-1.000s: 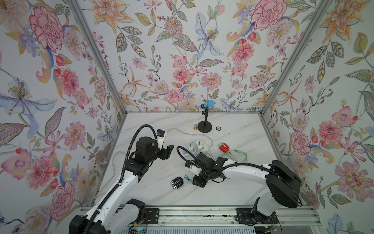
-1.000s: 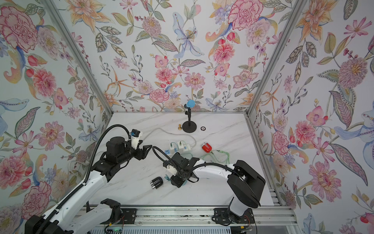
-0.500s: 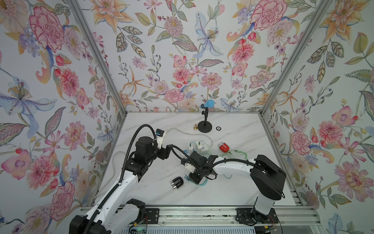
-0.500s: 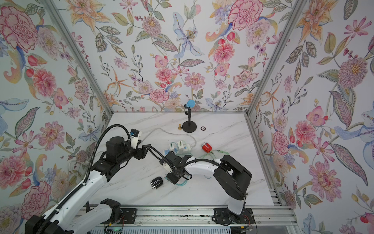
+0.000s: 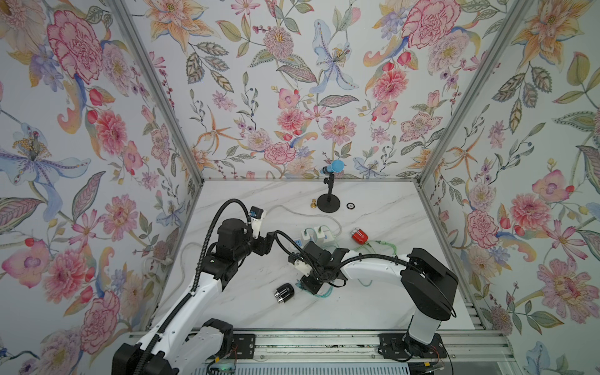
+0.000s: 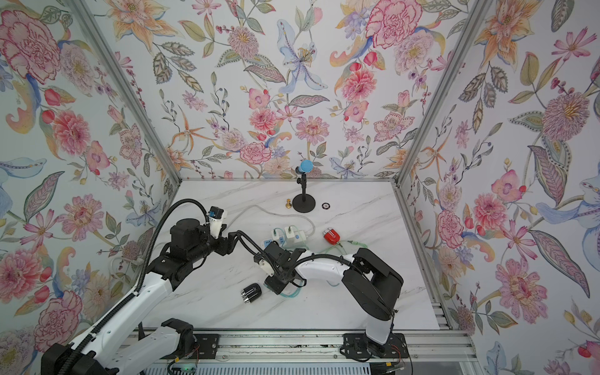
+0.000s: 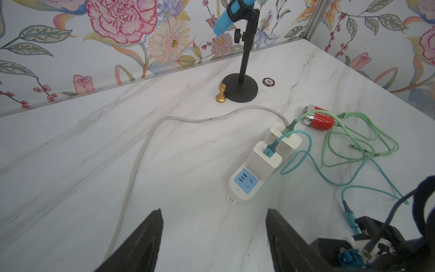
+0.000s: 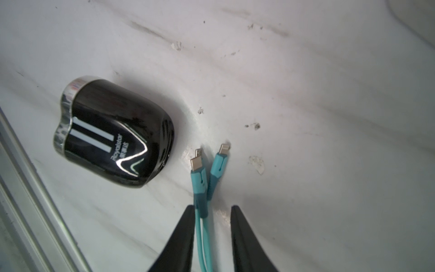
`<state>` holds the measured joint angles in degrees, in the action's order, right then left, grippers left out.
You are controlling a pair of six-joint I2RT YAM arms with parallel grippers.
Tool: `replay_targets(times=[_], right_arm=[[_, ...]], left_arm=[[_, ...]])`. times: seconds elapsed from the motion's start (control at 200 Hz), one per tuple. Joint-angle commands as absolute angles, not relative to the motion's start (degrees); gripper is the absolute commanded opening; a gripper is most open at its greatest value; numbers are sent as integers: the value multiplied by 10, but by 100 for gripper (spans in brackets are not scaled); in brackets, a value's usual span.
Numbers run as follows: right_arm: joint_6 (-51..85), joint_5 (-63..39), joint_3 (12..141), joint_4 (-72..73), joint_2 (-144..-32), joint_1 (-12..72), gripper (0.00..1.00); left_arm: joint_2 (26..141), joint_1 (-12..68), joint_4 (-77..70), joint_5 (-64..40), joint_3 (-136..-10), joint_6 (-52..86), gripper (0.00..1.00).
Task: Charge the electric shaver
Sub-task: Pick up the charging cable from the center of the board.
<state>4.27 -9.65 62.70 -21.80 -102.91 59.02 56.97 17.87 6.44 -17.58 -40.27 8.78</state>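
In both top views the black shaver (image 5: 284, 293) (image 6: 251, 292) lies on its side on the marble table (image 5: 373, 302) (image 6: 324, 311), toward the front edge. The right claw (image 5: 310, 285) (image 6: 276, 286) points down at the table just beside it, on the side nearer the right arm. Loops of teal cable (image 5: 321, 294) (image 6: 289, 295) lie beneath the claw. From up here I cannot tell whether claw and shaver touch. The left claw (image 5: 268, 244) (image 6: 232, 242) hangs farther back, well apart from the shaver, near the power strip (image 5: 316, 234) (image 6: 285, 238).

In the left wrist view the left claw (image 7: 214, 212) has its fingers (image 7: 146, 235) spread wide with nothing between them. Ahead of it lies the power strip (image 7: 244, 186), where the teal cable (image 7: 301, 160) is plugged into the nearer of two white chargers (image 7: 266, 160). A green cable (image 7: 367, 141) runs from the farther one.

In the right wrist view the right claw (image 8: 211, 208) has its fingers a little apart. The teal cable (image 8: 200, 226) runs between them and leans on one finger, not pinched. Its plugs (image 8: 199, 162) lie on the table just past the fingertips. The shaver (image 8: 113, 134) sits just beside those plugs, off to one side of the claw. It is clear of both fingers, and a small gap separates it from the nearest plug.
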Motion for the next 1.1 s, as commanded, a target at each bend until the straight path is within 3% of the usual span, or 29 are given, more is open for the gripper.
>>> replay_targets(times=[0.0, 0.395, 0.515, 0.756, 1.096], right_arm=[[36, -111, 631, -198, -1051, 593, 27], [53, -104, 615, -176, -1058, 587, 19], [58, -100, 611, -177, -1054, 585, 11], [62, -126, 593, -178, -979, 561, 3], [58, -212, 566, -160, -878, 518, 1]], left_arm=[[572, 169, 76, -173, -418, 78, 72], [561, 150, 78, -176, -407, 79, 72], [559, 146, 77, -178, -406, 81, 72], [559, 145, 77, -186, -403, 84, 72], [574, 147, 65, -262, -399, 106, 71]])
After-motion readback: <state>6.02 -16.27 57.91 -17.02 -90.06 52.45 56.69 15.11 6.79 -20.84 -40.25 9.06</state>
